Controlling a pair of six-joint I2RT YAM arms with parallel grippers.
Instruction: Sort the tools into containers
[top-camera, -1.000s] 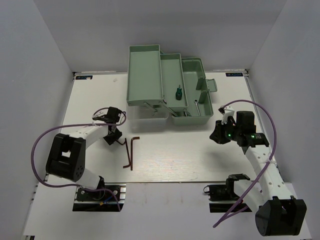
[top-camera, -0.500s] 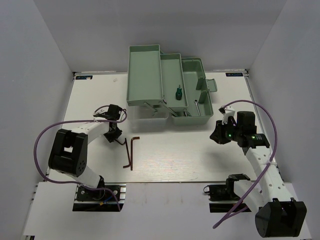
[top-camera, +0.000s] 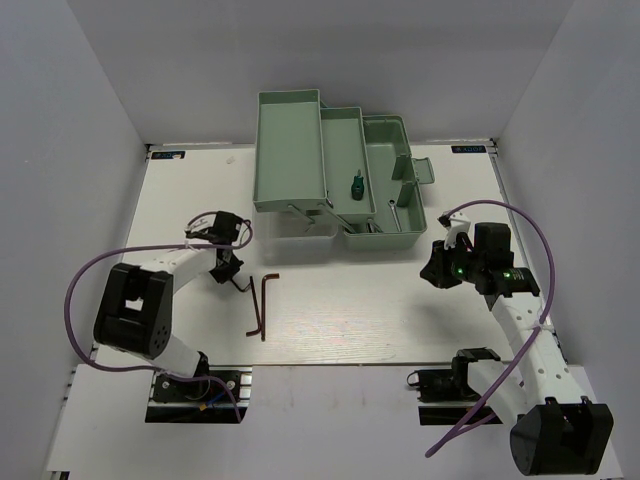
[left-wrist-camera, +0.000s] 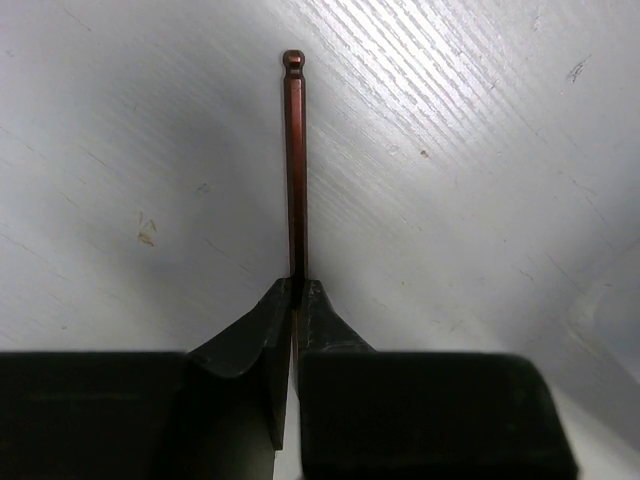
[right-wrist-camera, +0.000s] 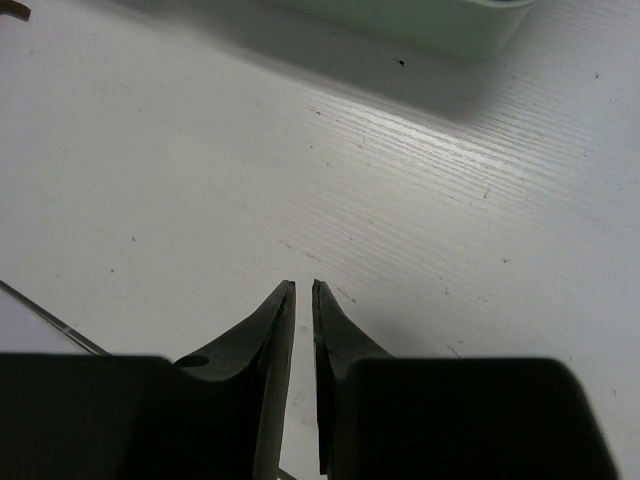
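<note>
The left pincer (left-wrist-camera: 296, 288) is clamping one end of a reddish-brown hex key (left-wrist-camera: 294, 150), whose ball tip is pointing away over the tabletop (left-wrist-camera: 480, 150). The right pincer (right-wrist-camera: 303, 290), almost closed and gripping nothing, is hovering near the toolbox (top-camera: 290, 98). Two more hex keys are lying on the tabletop. The blue corner labels (top-camera: 168, 154) are showing too small to read.

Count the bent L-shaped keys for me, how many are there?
3. One hex key is pinched in the left gripper; the other two hex keys lie on the table beside it. More could hide in the toolbox.
</note>
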